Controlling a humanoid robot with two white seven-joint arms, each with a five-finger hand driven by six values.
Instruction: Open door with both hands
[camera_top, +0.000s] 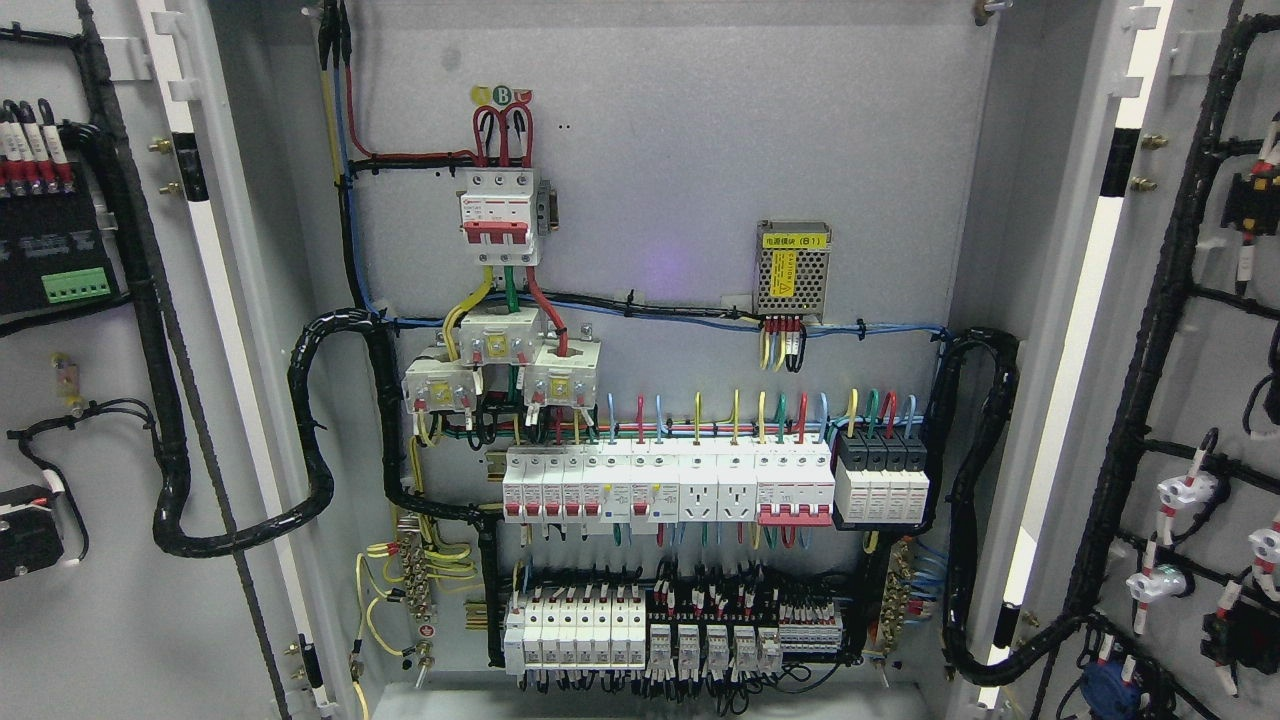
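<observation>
Both doors stand wide open: left door (100, 400) swung to the left edge, right door (1180, 400) to the right, baring the cabinet (660, 300) wiring. No hands or fingers show.

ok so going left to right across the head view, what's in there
open grey left door with black cable loom → red-handled white main breaker → perforated metal power supply box → black four-block module → open grey right door with black wiring. No robot hands in view.

1. Bright, even light falls from the front; shadows are soft.
2. Glare whitens the door edges (1085, 290).
3. A faint purple flare tints the back panel (665, 270).
4. Focus is sharp throughout.
</observation>
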